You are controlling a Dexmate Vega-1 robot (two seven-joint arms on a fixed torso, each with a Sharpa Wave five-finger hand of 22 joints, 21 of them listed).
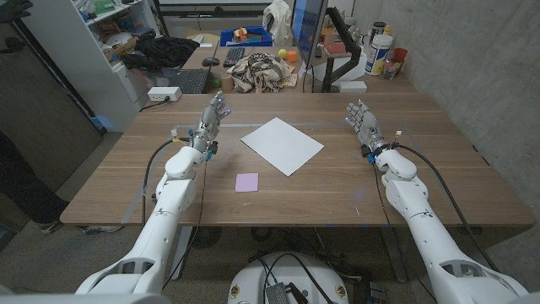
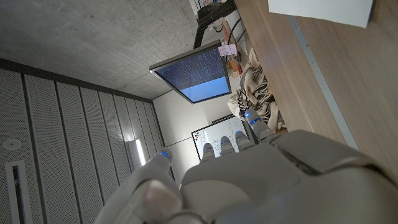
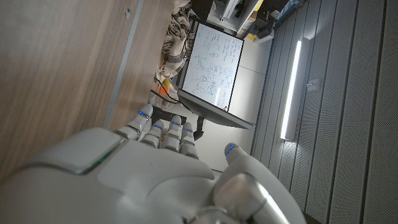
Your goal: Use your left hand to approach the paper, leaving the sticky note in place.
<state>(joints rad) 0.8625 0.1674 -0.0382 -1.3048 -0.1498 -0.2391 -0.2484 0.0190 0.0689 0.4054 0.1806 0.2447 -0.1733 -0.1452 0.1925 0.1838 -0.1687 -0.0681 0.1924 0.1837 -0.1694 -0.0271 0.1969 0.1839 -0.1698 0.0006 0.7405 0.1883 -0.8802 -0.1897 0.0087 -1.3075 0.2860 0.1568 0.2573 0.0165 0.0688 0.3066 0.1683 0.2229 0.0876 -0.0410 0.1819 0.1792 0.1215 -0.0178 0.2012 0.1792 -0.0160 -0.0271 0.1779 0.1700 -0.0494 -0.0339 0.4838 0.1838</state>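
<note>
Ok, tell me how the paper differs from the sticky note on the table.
The paper is white; the sticky note is pale purple. The paper is much the larger sheet, the sticky note a small square. The paper lies turned at an angle to the table's edge; the sticky note lies nearly square to it, nearer the robot. Both lie flat on the wooden table, untouched by either hand.

White paper (image 1: 282,145) lies flat mid-table, pink sticky note (image 1: 246,181) nearby
</note>
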